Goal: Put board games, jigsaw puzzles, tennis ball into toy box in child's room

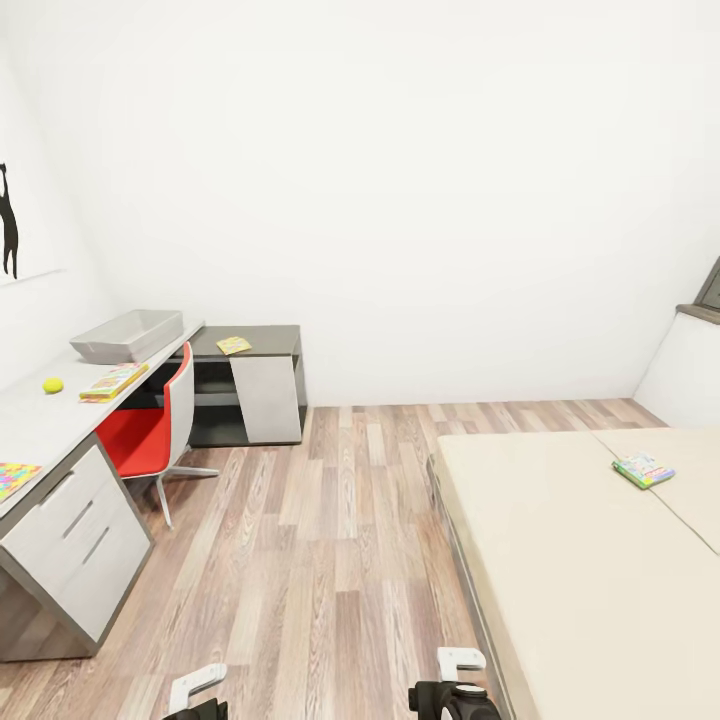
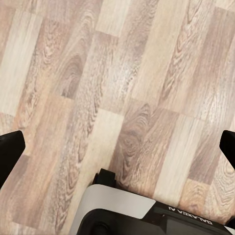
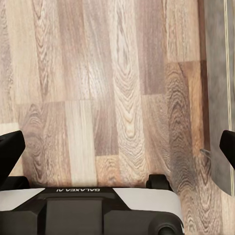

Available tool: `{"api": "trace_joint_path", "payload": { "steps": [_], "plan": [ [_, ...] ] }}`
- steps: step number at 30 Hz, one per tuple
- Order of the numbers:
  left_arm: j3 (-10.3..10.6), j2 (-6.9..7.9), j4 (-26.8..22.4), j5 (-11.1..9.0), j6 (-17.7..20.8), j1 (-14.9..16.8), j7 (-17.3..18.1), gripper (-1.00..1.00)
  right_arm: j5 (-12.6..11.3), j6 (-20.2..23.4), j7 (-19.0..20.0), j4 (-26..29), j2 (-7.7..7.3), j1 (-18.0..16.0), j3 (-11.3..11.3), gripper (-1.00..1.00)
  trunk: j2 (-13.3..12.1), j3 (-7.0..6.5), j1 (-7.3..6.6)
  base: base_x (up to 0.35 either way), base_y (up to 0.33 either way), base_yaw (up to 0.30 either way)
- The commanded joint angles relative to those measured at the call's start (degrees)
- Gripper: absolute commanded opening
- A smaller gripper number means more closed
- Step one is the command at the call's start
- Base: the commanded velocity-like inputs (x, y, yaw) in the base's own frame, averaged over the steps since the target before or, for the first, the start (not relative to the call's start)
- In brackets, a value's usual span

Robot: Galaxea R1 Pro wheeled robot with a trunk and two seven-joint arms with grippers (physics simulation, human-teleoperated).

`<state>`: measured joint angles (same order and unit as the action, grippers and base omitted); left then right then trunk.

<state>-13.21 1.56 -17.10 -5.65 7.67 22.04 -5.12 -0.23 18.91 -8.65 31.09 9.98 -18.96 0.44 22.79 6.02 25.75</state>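
Note:
The table runs along the left wall. On it stand the grey toy box, the tennis ball, a flat yellowish board game and, at the near end, a multicoloured jigsaw puzzle. A green-edged board game lies on the bed at the right. My left gripper and right gripper hang open over the plank floor with nothing between their fingers, far from all the toys. Both arms' ends show at the bottom edge of the head view.
A red chair is tucked under the table. A lower dark desk stands in the corner with a thin yellowish square on it. Wood floor lies open between table and bed. The bed's grey frame runs beside my right gripper.

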Motion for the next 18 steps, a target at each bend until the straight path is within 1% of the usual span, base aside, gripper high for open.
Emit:
{"api": "trace_joint_path", "payload": {
  "steps": [1, 6, 13, 18],
  "plan": [
    [0.11, 0.01, -0.13, -0.59, 0.33, 0.02, -0.20, 1.00, -0.03, 0.34, -0.23, 0.11, 0.01, -0.03, 0.06, 1.00, 0.12, 0.13, 0.03, -0.001, 0.000, 0.000],
    [0.11, -0.04, -0.13, -0.59, 0.33, 0.02, -0.21, 1.00, -0.03, 0.36, -0.23, 0.11, 0.01, -0.03, 0.09, 1.00, 0.12, 0.13, 0.03, -0.008, -0.009, 0.000],
    [0.11, -0.07, -0.13, -0.59, 0.33, 0.02, -0.23, 1.00, -0.03, 0.34, -0.23, 0.11, 0.01, -0.03, 0.08, 1.00, 0.12, 0.13, 0.03, -0.064, -0.097, 0.000],
    [0.11, -0.01, -0.13, -0.59, 0.33, 0.02, -0.20, 1.00, -0.03, 0.37, -0.23, 0.11, 0.01, -0.03, 0.09, 1.00, 0.12, 0.13, 0.03, -0.018, -0.030, 0.000]
  ]
}}
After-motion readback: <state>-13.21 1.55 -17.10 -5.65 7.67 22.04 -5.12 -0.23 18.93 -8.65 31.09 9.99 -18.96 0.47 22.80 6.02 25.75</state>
